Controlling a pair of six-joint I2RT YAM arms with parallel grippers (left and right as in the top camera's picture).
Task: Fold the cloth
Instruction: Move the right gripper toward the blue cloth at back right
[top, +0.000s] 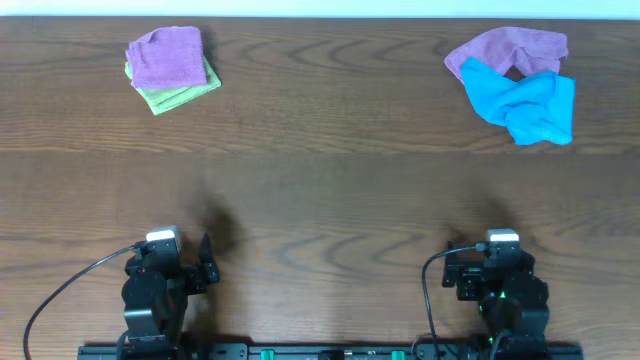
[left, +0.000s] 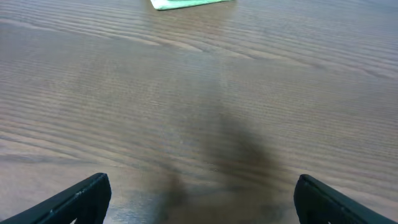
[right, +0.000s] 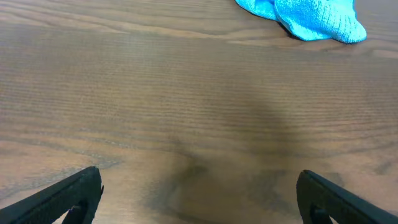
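Observation:
A crumpled blue cloth (top: 527, 106) lies at the far right of the table, partly over a crumpled purple cloth (top: 505, 48). The blue cloth also shows at the top of the right wrist view (right: 301, 15). At the far left a folded purple cloth (top: 166, 55) rests on a folded green cloth (top: 180, 94), whose edge shows in the left wrist view (left: 186, 4). My left gripper (top: 190, 262) (left: 199, 199) and right gripper (top: 497, 262) (right: 199, 196) are both open and empty, low over bare wood near the front edge.
The brown wooden table (top: 320, 190) spans the view. A black rail with the arm bases (top: 320, 352) runs along the front edge. A white strip borders the back edge.

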